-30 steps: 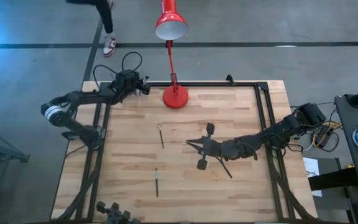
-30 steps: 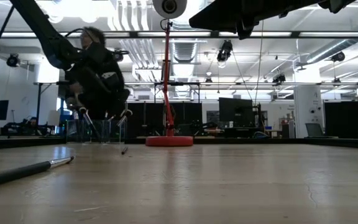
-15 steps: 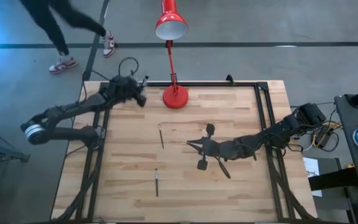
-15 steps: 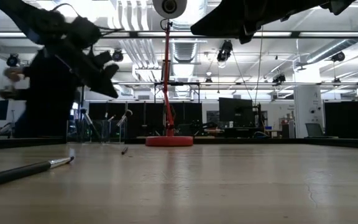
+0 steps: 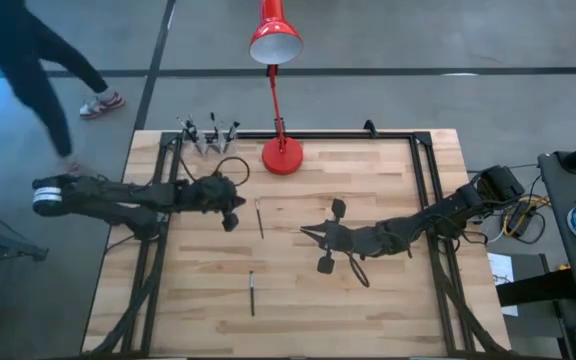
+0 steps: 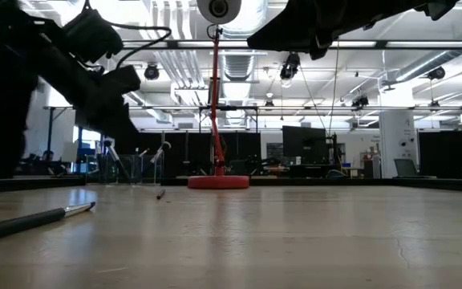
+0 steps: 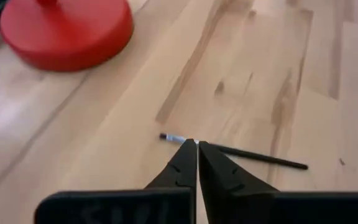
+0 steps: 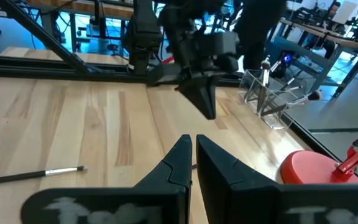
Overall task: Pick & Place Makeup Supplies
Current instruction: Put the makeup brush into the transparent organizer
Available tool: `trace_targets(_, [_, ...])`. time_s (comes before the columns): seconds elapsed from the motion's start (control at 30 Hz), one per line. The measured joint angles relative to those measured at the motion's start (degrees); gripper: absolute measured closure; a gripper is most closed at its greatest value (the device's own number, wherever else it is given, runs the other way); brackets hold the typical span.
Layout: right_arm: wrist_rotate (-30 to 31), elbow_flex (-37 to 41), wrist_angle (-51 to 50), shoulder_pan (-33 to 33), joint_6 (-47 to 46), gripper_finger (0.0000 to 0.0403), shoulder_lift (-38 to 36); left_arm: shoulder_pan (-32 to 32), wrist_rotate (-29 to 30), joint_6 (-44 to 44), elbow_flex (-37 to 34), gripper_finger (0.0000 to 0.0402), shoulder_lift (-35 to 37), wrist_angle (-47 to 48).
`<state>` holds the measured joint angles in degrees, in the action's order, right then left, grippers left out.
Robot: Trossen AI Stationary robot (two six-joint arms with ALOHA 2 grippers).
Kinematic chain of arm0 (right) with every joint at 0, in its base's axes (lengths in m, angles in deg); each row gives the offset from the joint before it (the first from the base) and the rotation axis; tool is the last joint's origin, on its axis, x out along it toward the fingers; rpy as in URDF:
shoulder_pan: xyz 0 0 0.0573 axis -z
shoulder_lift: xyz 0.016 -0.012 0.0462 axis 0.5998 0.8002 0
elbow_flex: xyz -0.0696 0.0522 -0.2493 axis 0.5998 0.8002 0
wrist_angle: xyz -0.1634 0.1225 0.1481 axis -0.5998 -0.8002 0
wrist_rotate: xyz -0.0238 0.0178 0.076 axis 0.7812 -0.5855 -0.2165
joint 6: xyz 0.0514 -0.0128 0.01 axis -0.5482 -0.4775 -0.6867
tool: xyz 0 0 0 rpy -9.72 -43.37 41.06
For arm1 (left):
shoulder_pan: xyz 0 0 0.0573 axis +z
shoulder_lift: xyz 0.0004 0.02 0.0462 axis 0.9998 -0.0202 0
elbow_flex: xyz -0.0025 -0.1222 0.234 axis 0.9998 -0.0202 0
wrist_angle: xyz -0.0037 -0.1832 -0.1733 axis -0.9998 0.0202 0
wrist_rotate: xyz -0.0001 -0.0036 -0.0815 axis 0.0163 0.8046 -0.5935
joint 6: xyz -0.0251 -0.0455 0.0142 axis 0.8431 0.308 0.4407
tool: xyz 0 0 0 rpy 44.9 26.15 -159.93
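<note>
Hovering left gripper (image 7: 196, 144), fingers pressed together, empty, over thin makeup brush (image 7: 235, 151); light, stiff, likely rolls; best pinched mid-shaft. Right gripper (image 8: 193, 140) also closed, idle.

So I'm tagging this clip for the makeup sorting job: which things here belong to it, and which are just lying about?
Part of the job:
- thin brush near the lamp base, left hand beside it
- brush nearer the front edge
- clear holder with brushes standing in it, back edge

Just lying about:
- red desk lamp
- right hand, waiting mid-table
</note>
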<state>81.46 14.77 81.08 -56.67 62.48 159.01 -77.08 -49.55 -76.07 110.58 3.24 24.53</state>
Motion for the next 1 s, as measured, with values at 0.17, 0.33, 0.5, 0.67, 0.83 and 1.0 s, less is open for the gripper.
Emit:
trace_targets(0.17, [0.0,0.0,0.1,0.0,0.0,0.0385,0.0,0.3,0.8,6.1,-0.1,0.0356,-4.5,-2.3])
trace_targets(0.33, [0.0,0.0,0.1,0.0,0.0,0.0385,0.0,0.9,0.7,15.3,2.7,0.0313,-12.1,-3.5])
trace_targets(0.5, [0.0,0.0,0.1,0.0,0.0,0.0385,0.0,0.9,0.6,19.2,7.7,0.0289,-21.3,-3.2])
trace_targets(0.67, [0.0,0.0,-0.1,-0.1,0.0,0.0385,0.0,1.1,2.4,20.2,13.7,0.0284,-28.8,1.0])
trace_targets(0.83, [0.0,0.0,-0.7,-0.1,-0.6,0.0385,0.0,1.2,5.8,19.7,18.7,0.0284,-32.8,7.6])
trace_targets(1.0, [0.0,0.0,-0.7,-0.1,-0.7,0.0385,0.0,1.2,5.2,16.6,19.5,0.0284,-33.2,8.5])
